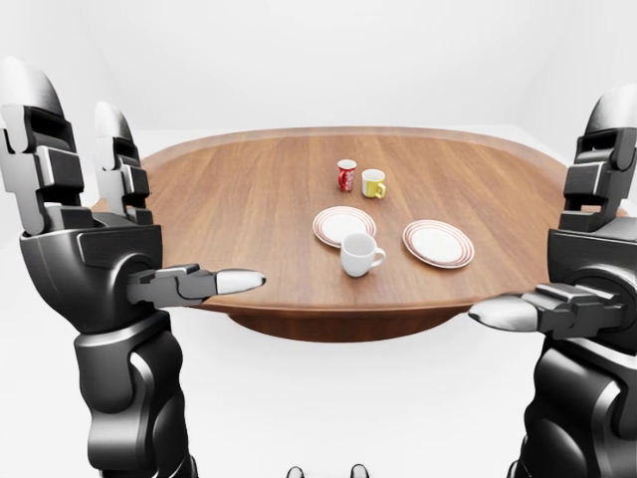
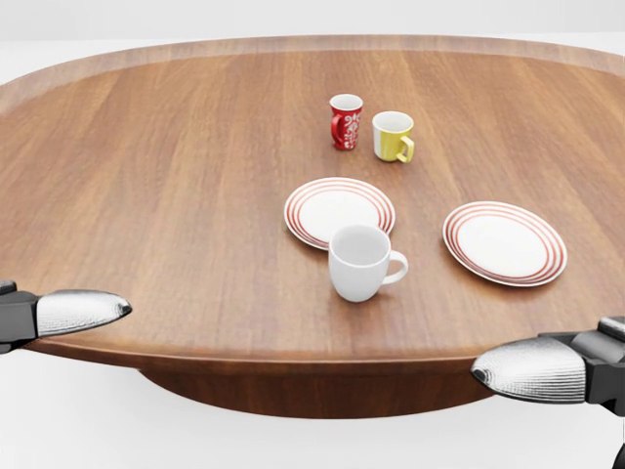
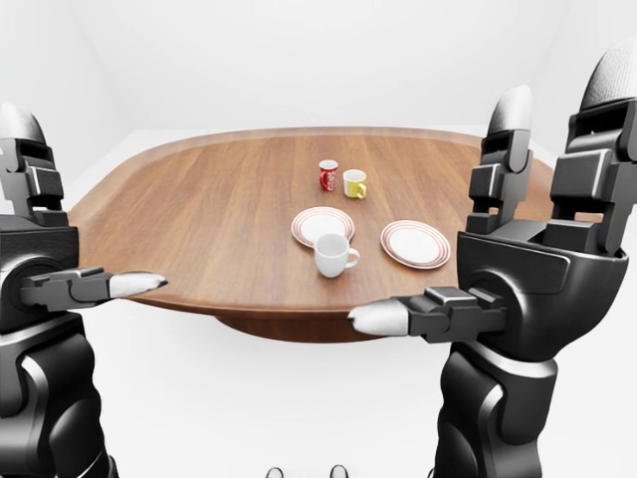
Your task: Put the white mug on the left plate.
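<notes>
The white mug (image 2: 362,263) stands upright on the wooden table (image 2: 176,195), handle to the right, just below the left plate (image 2: 339,211) and overlapping its lower rim in the head view. The right plate (image 2: 504,242) lies beside it. Both plates are white with red rings and bare. My left hand (image 1: 149,199) and right hand (image 3: 468,209) are raised short of the table's near edge, fingers upright, thumbs pointing inward, both open and holding nothing. In the head view only the left thumb tip (image 2: 83,311) and the right thumb tip (image 2: 532,369) show.
A red patterned mug (image 2: 345,121) and a yellow mug (image 2: 393,136) stand side by side above the left plate. The oval table rests on a central pedestal (image 1: 328,327), with white floor all around.
</notes>
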{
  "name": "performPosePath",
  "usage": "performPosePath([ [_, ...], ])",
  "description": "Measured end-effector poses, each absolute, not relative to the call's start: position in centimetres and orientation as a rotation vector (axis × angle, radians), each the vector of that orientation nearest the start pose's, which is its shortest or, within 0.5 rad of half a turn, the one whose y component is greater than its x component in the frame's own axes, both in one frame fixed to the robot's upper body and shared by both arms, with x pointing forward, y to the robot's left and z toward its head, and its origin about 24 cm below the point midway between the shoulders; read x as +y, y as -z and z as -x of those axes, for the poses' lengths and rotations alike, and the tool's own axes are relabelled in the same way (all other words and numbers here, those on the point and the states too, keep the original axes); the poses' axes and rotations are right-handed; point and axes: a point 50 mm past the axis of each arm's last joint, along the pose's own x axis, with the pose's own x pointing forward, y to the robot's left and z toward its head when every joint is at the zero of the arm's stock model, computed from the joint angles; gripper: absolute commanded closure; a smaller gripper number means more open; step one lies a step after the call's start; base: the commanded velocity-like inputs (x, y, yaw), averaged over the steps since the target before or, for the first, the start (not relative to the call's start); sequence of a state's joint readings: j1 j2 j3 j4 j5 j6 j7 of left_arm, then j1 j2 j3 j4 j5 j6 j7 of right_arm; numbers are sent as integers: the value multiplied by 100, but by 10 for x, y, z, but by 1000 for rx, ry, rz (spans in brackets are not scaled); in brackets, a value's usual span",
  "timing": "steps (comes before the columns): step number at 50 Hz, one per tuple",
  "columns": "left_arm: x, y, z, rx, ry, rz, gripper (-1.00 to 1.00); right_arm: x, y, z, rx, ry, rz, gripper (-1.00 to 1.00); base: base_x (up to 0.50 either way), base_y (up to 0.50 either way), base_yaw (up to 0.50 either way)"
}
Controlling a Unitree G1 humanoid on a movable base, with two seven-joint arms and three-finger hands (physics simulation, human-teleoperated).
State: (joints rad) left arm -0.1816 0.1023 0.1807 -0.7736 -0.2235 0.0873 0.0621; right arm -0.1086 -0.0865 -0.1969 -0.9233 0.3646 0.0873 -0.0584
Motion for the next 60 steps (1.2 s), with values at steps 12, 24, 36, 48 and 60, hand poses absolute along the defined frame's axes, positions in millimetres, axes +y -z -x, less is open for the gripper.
performPosePath([
  [12, 179, -241, -201, -881, -44, 93, -100, -176, -248, -173, -951, -25, -204, -100, 4, 33, 0],
  [24, 178, -242, -200, -887, -39, 95, -100, -175, -247, -173, -948, -30, -197, -100, 7, 0, 0],
  [36, 177, -243, -199, -891, -35, 97, -100, -175, -249, -171, -959, -39, -214, -100, 50, 0, 0],
  [48, 177, -243, -198, -894, -32, 97, -100, -175, -249, -170, -962, -45, -220, -100, 50, 0, 0],
  [60, 177, -242, -198, -893, -29, 96, -100, -174, -250, -169, -966, -55, -220, -100, 50, 0, 0],
])
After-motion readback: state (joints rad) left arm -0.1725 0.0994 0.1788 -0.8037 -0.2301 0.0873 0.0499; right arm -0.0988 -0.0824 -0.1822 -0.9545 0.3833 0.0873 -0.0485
